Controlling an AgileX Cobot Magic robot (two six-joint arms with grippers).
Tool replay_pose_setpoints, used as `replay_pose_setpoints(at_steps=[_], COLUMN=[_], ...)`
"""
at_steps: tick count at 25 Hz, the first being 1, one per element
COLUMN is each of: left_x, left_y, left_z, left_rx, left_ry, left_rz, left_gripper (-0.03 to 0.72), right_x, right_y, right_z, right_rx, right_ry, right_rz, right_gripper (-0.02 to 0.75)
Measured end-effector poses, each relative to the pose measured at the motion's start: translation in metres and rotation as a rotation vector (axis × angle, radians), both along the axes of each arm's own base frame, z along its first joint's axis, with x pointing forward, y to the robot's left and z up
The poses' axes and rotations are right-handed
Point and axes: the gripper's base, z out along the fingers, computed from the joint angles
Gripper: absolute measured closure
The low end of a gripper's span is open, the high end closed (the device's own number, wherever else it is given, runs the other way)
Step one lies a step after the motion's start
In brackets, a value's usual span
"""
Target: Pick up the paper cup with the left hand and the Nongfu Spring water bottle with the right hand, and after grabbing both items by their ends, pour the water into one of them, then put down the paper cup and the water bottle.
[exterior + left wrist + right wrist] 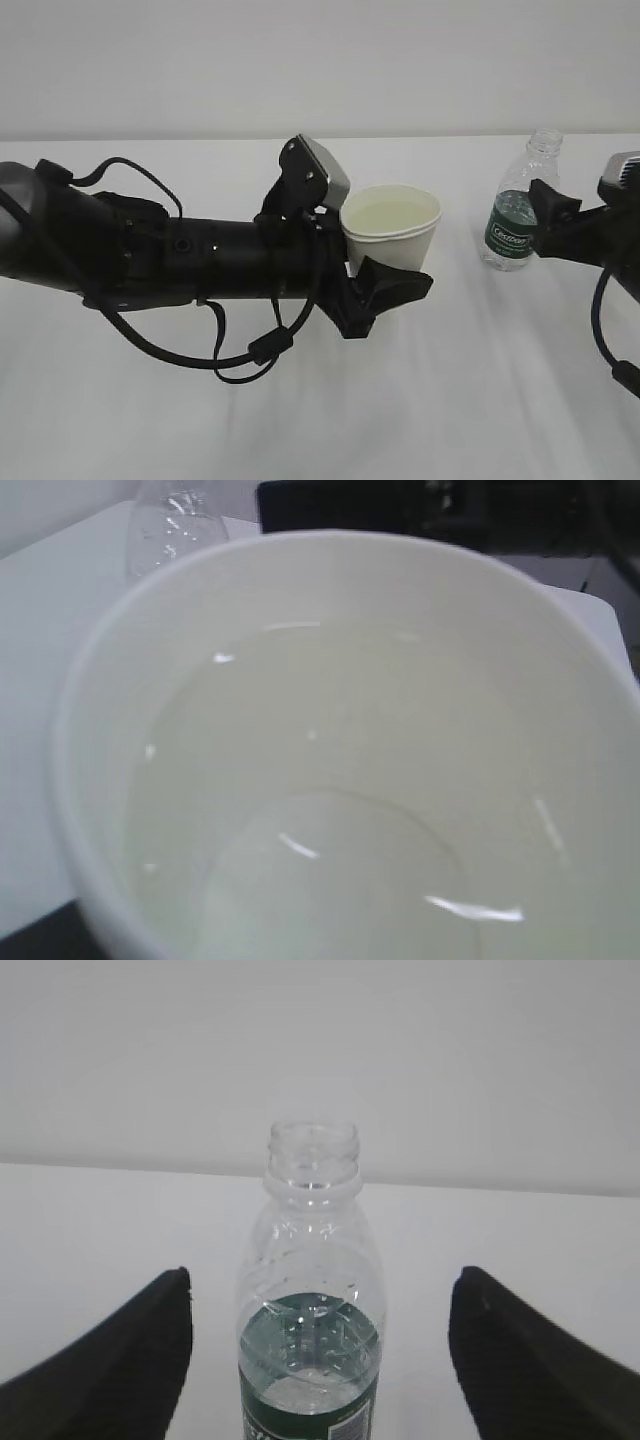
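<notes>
The white paper cup (392, 228) stands upright at the middle, with pale water (330, 810) inside it. My left gripper (380, 270) is shut on the cup's lower part; its near finger hides the cup's base. The cup (350, 730) fills the left wrist view. The Nongfu Spring water bottle (518, 210), capless with a green label, stands on the table at the right, partly filled with water (310, 1345). My right gripper (320, 1360) is open, a finger on each side of the bottle (312, 1290) with clear gaps.
A white cloth covers the table (450, 400), with a plain wall behind. Loose black cables (230, 350) hang under the left arm. The bottle's top (175, 525) shows beyond the cup's rim, beside a dark shape (420, 510).
</notes>
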Motion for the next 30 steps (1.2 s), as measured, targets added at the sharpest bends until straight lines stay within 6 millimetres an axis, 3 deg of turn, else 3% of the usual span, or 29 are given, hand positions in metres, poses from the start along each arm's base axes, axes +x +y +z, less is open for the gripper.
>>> replay_pose_setpoints(at_steps=[6,15,22,30], left_x=[0.014,0.044,0.064,0.084], left_y=[0.013,0.052,0.085,0.128], left_z=[0.001,0.001,0.001,0.001], left_rx=[-0.013,-0.015,-0.014,-0.015], left_ry=[0.001,-0.002,-0.005,-0.006], left_rz=[0.068,0.195,0.294,0.414], left_gripper=[0.238,0.238,0.238,0.238], right_x=[-0.023,-0.036,-0.044,-0.047], right_y=[-0.003,-0.005,-0.005,-0.005], right_z=[0.026,0.051,0.064,0.064], right_rx=[0.010,0.015,0.014,0.007], right_ry=[-0.066,-0.073,-0.076,-0.055], right_rz=[0.000,0.002,0.010,0.017], right_gripper=[0.142,0.143,0.142,0.143])
